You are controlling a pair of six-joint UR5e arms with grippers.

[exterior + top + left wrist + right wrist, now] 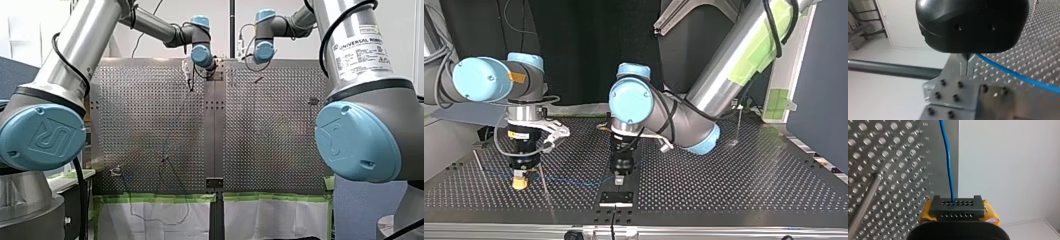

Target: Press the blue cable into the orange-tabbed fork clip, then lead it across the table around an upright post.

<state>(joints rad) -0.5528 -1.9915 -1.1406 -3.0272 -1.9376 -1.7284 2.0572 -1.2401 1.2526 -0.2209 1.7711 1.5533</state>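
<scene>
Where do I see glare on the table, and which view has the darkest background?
Front view: broad glare across the table. Left wrist view: small glints around its holes, beside the cable. Top view: darkest background, nearly black.

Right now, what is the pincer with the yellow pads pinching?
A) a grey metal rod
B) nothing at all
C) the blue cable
C: in the right wrist view the blue cable runs straight into my right pincer, between its yellow pads.
</scene>
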